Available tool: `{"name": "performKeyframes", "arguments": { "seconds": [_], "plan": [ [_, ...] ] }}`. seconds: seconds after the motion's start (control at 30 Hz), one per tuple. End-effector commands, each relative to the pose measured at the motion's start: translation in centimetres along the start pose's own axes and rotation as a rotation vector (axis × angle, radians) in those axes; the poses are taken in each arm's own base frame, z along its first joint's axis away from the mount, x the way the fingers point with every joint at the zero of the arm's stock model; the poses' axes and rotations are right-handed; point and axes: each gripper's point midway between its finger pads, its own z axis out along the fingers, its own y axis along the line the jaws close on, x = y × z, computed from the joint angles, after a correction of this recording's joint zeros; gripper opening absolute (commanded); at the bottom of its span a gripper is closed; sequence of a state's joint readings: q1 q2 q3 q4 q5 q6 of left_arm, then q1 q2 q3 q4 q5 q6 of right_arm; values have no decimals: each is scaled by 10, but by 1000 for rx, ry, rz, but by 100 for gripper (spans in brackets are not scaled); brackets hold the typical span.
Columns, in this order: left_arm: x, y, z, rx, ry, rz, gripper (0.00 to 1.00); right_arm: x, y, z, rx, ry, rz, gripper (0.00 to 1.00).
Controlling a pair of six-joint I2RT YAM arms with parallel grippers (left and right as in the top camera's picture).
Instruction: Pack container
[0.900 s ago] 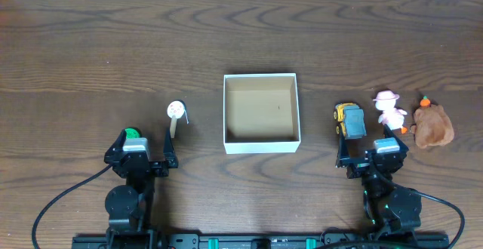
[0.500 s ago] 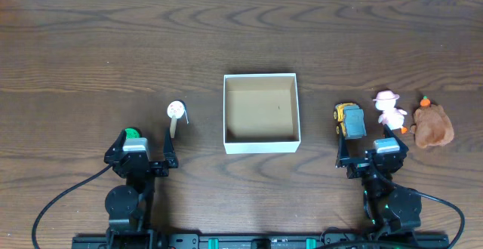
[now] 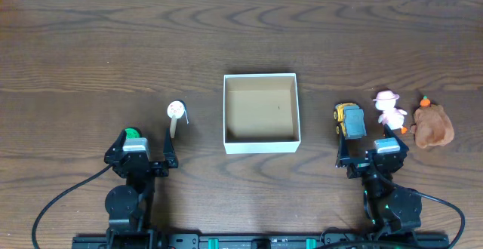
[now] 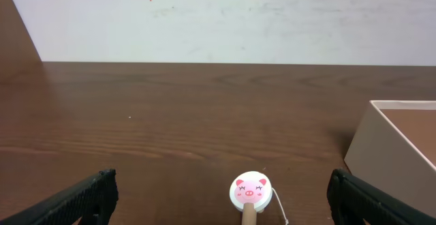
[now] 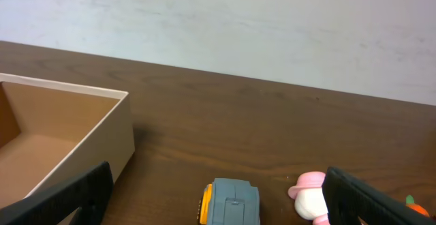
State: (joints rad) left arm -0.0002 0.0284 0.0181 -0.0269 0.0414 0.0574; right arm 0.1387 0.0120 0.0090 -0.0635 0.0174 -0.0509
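Note:
The container [image 3: 261,146], a square white-walled box with a brown inside, sits empty at the table's middle; it also shows in the left wrist view [image 4: 381,140] and the right wrist view [image 5: 102,140]. A pig-face paddle toy [image 3: 175,114] [image 4: 250,192] lies left of it, in front of my open left gripper [image 3: 143,149]. A grey and yellow toy truck [image 3: 349,120] [image 5: 229,202], a pink-hatted duck figure [image 3: 389,110] [image 5: 310,192] and a brown plush with an orange top [image 3: 432,124] lie right of it. My open right gripper [image 3: 372,151] sits just short of the truck.
A green object [image 3: 133,133] shows at the left gripper's left fingertip. A pale wall [image 4: 218,20] runs along the table's far edge.

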Motion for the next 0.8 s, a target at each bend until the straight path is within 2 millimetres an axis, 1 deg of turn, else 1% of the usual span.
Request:
{"name": "performKeyframes", "arguments": {
  "seconds": [0.0, 0.6, 0.77],
  "plan": [
    [18, 6, 1, -31, 61, 18, 98, 3, -1, 0, 1, 8, 17, 99],
    [18, 6, 1, -31, 61, 18, 98, 3, -1, 0, 1, 10, 27, 99],
    [20, 6, 1, -32, 67, 18, 98, 4, -5, 0, 25, 11, 191, 99]
  ]
}}
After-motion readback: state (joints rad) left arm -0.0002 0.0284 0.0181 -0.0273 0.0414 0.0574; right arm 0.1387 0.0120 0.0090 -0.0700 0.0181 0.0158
